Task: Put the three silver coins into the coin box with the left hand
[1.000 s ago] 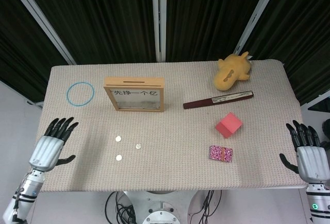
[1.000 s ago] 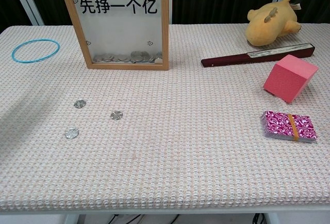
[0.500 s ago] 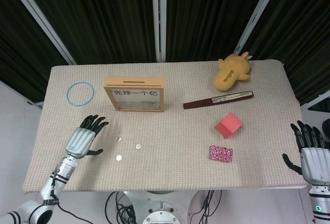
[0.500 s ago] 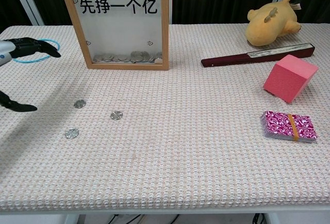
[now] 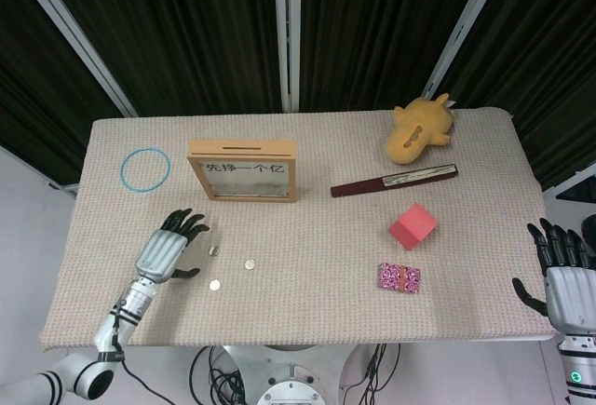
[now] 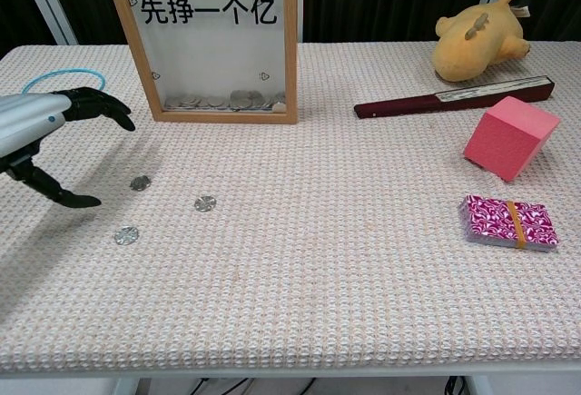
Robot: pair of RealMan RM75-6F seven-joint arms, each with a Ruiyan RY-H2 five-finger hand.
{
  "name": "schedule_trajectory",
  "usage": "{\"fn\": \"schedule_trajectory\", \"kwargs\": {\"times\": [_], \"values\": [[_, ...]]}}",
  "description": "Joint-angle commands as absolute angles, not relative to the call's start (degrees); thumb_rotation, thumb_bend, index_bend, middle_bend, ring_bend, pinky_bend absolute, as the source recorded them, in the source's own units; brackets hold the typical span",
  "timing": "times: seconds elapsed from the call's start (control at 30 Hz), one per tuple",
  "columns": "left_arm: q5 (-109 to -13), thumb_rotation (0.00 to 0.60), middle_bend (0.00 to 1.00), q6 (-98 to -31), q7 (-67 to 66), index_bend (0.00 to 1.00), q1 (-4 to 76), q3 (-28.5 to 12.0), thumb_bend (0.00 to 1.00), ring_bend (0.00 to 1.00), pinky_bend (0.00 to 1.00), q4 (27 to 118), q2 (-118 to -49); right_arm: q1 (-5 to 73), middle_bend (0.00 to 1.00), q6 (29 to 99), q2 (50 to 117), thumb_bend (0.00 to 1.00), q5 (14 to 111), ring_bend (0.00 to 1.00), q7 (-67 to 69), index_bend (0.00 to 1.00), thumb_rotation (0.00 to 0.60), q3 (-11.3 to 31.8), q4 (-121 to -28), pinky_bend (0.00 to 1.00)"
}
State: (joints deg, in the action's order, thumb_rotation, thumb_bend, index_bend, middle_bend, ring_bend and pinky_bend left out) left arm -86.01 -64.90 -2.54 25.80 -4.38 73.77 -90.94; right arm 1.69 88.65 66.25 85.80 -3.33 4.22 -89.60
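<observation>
Three silver coins lie on the woven table mat: one nearest my left hand, one to its right, one closest to the front edge. Behind them the wooden-framed coin box stands upright with a clear front and several coins inside. My left hand hovers just left of the coins, fingers spread, holding nothing. Off the table's right edge, my right hand is open and empty.
A blue ring lies at the back left. A yellow plush toy, a dark folded fan, a pink cube and a banded deck of cards occupy the right side.
My left hand has swung in from the table's left edge toward the coins, now just beside the nearest one. The right hand has barely moved. The coins have not moved.
</observation>
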Motion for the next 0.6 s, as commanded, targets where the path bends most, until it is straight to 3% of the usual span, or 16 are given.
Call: {"fn": "schedule_trajectory", "kwargs": {"times": [0.03,0.3,0.6], "values": [[-85.98,0.600,0.12,-64.46,-1.93,0.25,26.32,-4.11,0.15,0.00,0.09,72.93,-91.69,1.64,0.00,88.67,66.07,0.21,85.68,0.00,-3.33,0.00,0.600,4.30,-89.74,0.00],[-85.91,0.600,0.13,-64.13,-1.16,0.37,26.92,-3.38,0.16,0.00,0.09,71.30,-92.79,1.63,0.00,88.22,65.90,0.21,85.47,0.00,-3.27,0.00,0.600,4.20,-89.90,0.00],[-85.55,0.600,0.13,-63.50,-1.39,0.39,27.63,-2.90,0.16,0.00,0.09,70.00,-93.80,1.60,0.00,87.86,65.90,0.18,85.35,0.00,-2.19,0.00,0.600,4.13,-89.42,0.00]]}}
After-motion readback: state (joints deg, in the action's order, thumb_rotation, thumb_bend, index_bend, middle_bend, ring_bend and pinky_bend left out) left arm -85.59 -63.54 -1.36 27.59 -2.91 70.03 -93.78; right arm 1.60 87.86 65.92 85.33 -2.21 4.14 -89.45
